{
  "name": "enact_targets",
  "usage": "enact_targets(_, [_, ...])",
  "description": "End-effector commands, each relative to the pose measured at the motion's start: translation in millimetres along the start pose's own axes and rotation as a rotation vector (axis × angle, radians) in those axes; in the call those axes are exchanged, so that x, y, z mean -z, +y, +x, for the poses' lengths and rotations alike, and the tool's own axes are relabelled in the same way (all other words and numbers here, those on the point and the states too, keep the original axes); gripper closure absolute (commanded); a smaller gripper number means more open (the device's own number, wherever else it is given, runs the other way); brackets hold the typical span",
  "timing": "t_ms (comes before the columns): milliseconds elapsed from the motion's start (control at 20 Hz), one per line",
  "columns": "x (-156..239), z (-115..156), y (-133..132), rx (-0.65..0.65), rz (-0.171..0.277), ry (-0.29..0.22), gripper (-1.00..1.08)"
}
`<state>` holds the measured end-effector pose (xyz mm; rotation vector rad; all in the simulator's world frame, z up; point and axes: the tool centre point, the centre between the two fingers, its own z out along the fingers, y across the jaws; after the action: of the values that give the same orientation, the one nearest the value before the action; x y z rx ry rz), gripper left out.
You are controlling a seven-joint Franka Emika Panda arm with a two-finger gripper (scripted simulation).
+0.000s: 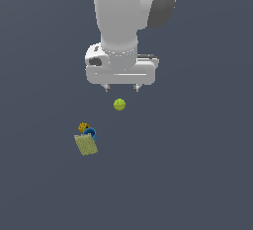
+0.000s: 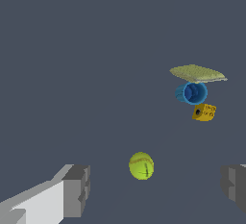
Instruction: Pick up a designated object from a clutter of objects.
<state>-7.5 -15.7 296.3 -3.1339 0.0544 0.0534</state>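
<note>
4 small items lay below the wide-open, empty gripper (image 1: 120, 89), the golden-brown lump (image 1: 83, 127) touching the blue round thing (image 1: 90, 134) beside the olive box (image 1: 86, 145), apart from the ball (image 1: 119, 104).

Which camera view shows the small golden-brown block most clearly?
The wrist view: the golden-brown block appears larger there, with its blocky faces and a dark hole visible. In the exterior view it is only a tiny speckled lump beside the blue round item.

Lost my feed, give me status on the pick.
Gripper open, empty, above the ball. Golden-brown block untouched, off to the exterior view's left, beside blue cup and olive box.
</note>
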Motion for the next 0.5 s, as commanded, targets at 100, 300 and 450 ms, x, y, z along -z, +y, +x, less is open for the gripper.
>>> enact_targets(100, [0.4, 0.2, -0.2, 0.002, 0.001, 0.001, -0.92])
enact_targets(300, [3.7, 1.4, -1.9, 0.016, 0.012, 0.011, -0.92])
enact_targets(450, [6.2, 2.2, -3.2, 0.026, 0.019, 0.017, -0.92])
